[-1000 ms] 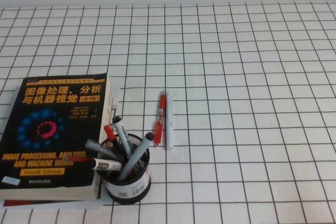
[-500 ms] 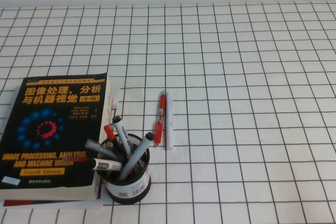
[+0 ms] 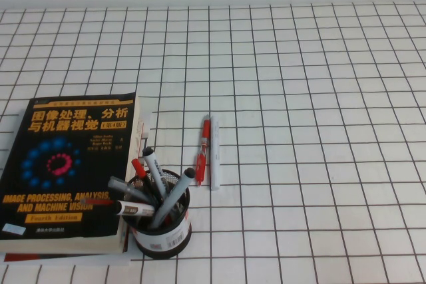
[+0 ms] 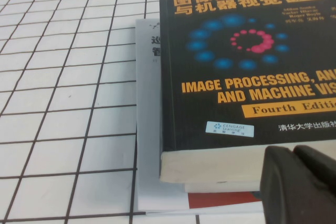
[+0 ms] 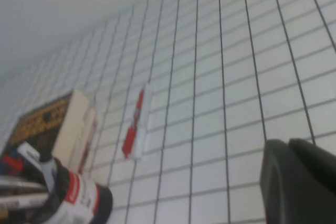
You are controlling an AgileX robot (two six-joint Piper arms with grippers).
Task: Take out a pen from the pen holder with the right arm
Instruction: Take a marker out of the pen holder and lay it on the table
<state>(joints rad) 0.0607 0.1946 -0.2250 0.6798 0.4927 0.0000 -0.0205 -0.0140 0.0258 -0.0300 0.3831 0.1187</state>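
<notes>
Stillness since a second ago: pens (image 3: 170, 197) stand in the pen holder (image 3: 163, 241), near left on the worktop (image 3: 299, 98). The right tool (image 5: 290, 144), jaws together, waits well right of it. The left tool (image 4: 292, 151), likewise together, hovers by the book (image 3: 60, 171). The reach looks unstarted.

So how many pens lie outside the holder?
2: a red pen and a white pen, side by side beyond the pen holder. Left hand short of book; right hand above table.

Your high camera looks down over the whole worktop (image 3: 319, 98). Past the left claw (image 4: 295, 156) you see the book (image 4: 236, 77) up close; past the right claw (image 5: 290, 148), the same book and the pen holder (image 5: 79, 200), farther off.
</notes>
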